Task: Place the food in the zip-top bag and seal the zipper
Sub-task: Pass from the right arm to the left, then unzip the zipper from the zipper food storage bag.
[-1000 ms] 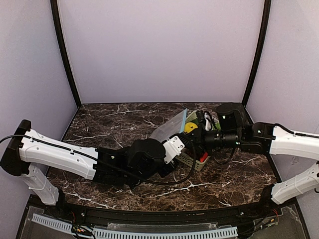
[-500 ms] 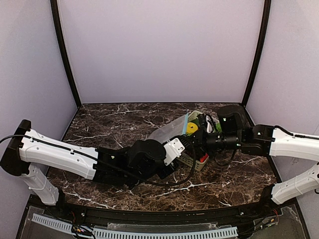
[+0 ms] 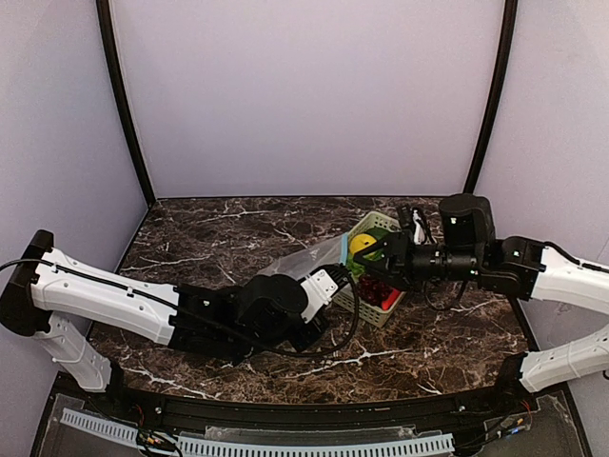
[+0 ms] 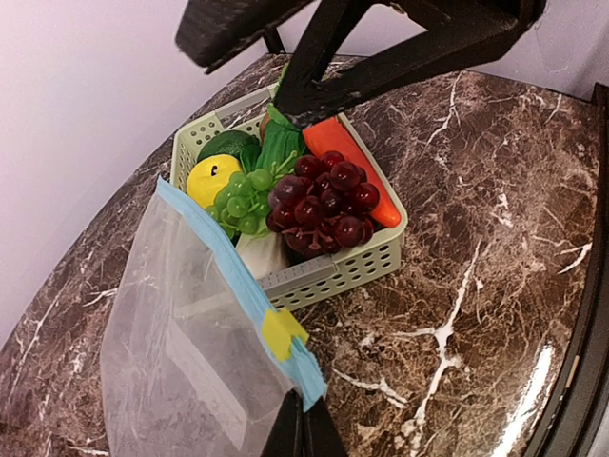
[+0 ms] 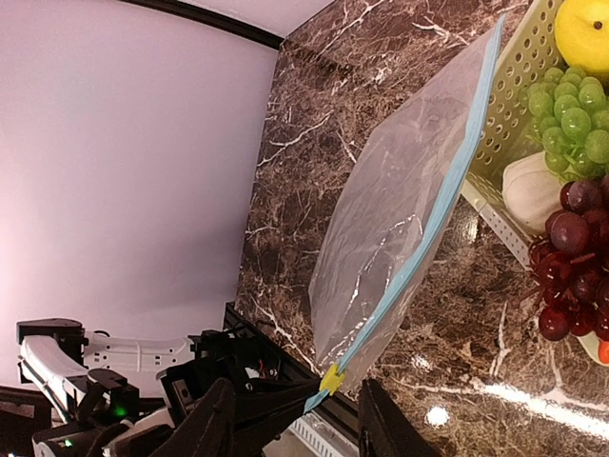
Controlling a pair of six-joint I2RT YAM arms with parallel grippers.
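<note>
Nothing is bagged yet: the food all lies in the pale green basket, and the zip-top bag hangs empty just beside it, its zipper edge toward the basket. The left gripper is clamped on the bag's corner; the right gripper stands part open, holding nothing. Dark veined marble table, plain lilac walls

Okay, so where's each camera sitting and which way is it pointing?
Top external: above and behind, looking down at the table; left arm and right arm show.
Left wrist: on the left gripper, facing the basket; its shut fingertips pinch the zip-top bag.
Right wrist: on the right gripper, looking along the bag toward the left arm; its open fingers show.
Both wrist views share bag and basket.
</note>
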